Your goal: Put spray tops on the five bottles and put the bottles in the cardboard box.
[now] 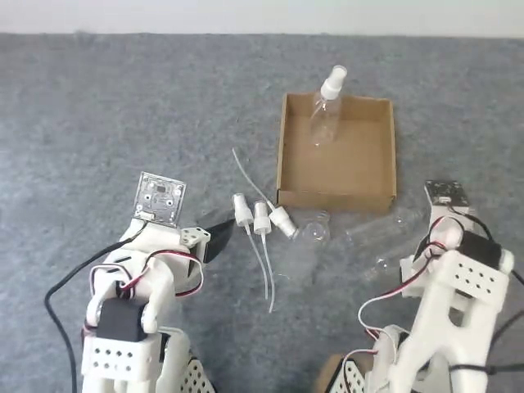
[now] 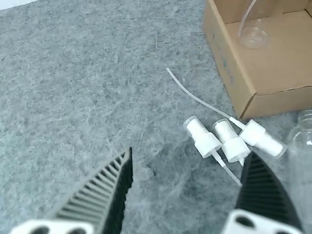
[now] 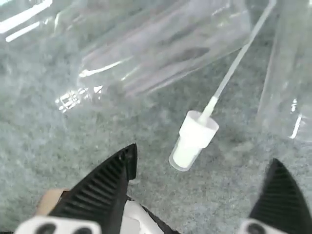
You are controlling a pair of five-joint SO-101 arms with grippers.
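Lying beside cardboard box (image 1: 336, 199), three spray tops (image 1: 262, 218)

Bright, soft, even light falls over the grey table (image 1: 98, 106). The spray tops (image 2: 202, 139) cast only faint, short shadows beside them. The inner left wall of the cardboard box (image 1: 336, 199) is a little darker than its floor. Long white glare streaks the clear bottles (image 3: 161, 44) lying in the right wrist view
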